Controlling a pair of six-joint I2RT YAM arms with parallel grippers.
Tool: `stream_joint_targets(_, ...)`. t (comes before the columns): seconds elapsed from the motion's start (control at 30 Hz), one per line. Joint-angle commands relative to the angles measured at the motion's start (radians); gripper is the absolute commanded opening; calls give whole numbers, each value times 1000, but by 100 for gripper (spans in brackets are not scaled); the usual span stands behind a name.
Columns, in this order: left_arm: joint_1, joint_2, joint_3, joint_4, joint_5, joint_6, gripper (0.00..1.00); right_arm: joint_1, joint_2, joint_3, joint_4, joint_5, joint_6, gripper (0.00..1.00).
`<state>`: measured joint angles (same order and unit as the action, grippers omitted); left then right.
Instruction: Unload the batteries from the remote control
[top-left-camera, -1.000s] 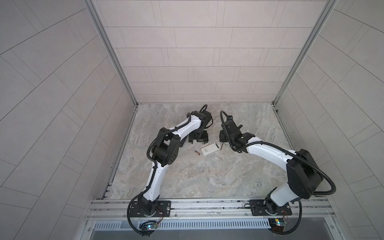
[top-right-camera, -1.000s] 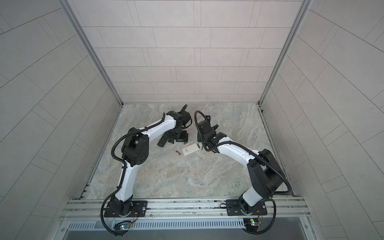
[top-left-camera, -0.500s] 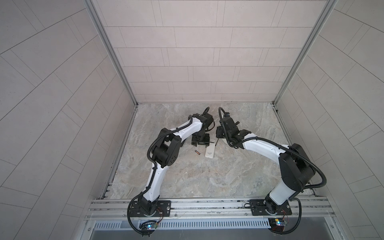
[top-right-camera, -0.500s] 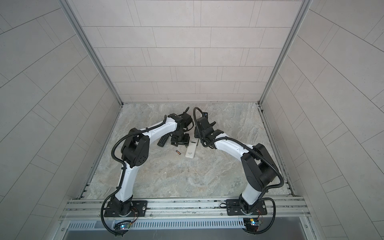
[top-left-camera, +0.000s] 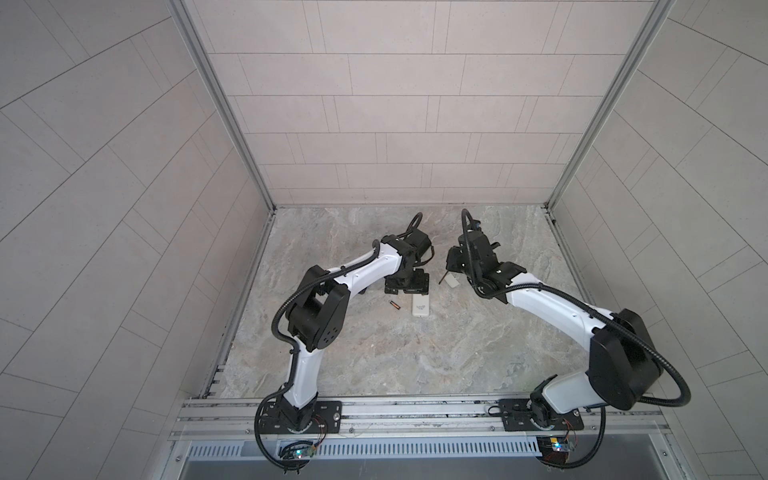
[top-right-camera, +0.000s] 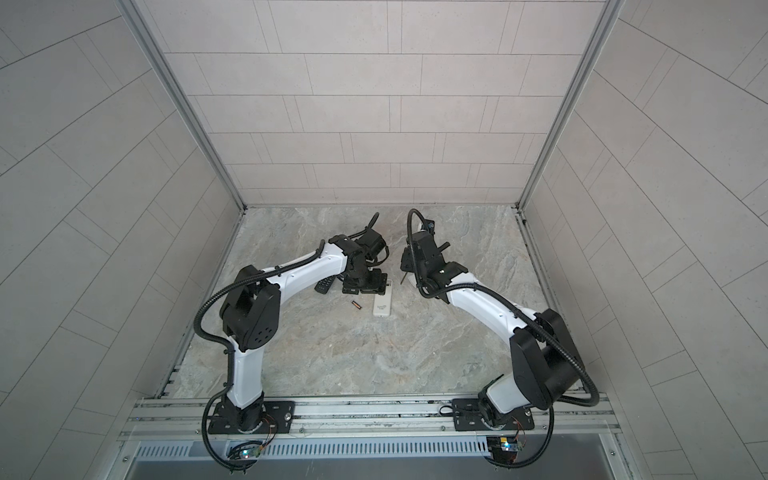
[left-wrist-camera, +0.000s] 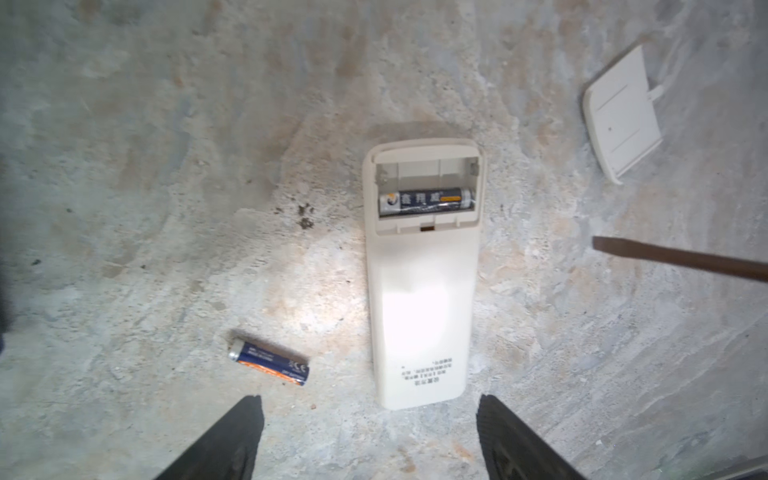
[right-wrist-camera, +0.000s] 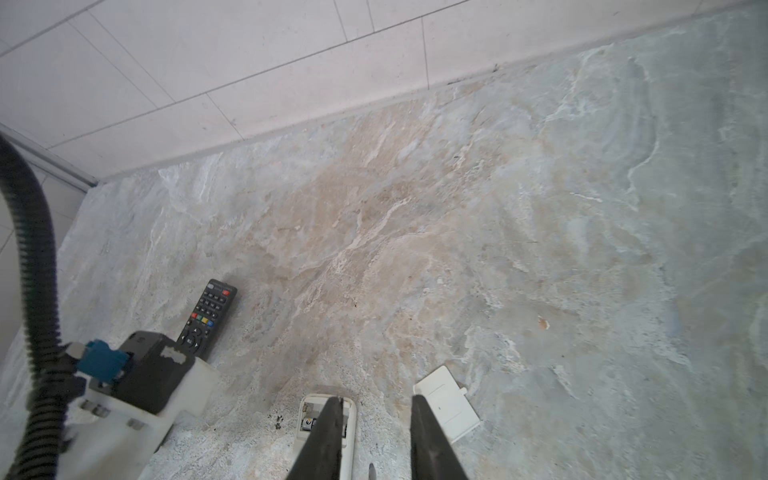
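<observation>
The white remote control (left-wrist-camera: 419, 316) lies back up on the stone floor with its compartment open. One battery (left-wrist-camera: 426, 201) sits in it, beside an empty slot. A second battery (left-wrist-camera: 269, 362) lies loose on the floor next to the remote (top-left-camera: 420, 306), seen in both top views (top-left-camera: 395, 306) (top-right-camera: 357, 306). My left gripper (left-wrist-camera: 369, 399) hovers open above the remote's far end, holding nothing. My right gripper (right-wrist-camera: 376, 399) is off to the right (top-left-camera: 455, 264), shut on a screwdriver whose shaft (left-wrist-camera: 681, 259) points toward the remote.
The white battery cover (left-wrist-camera: 621, 114) lies on the floor right of the remote (right-wrist-camera: 449, 407). A black remote (right-wrist-camera: 208, 320) lies behind my left arm (top-right-camera: 325, 286). The back wall stands close behind both grippers.
The white remote turned from lying slantwise to lengthwise. My right gripper drew back to the right with the screwdriver. My left gripper's jaws opened wider over the remote.
</observation>
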<state>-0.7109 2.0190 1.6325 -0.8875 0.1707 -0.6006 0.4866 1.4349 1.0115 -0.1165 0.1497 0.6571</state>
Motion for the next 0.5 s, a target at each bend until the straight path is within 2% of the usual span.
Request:
stream_joint_targets(0.0, -28, 23, 48, -36, -44, -31, 89, -49, -64, -41, 6, 37, 47, 0)
stream_joint_targets(0.2, -38, 80, 67, -39, -11, -28, 90, -127, -83, -37, 20, -8, 41, 0)
stream_joint_targets(0.47, -39, 100, 56, -14, -17, -43, 90, -134, -57, -43, 58, -53, 57, 0)
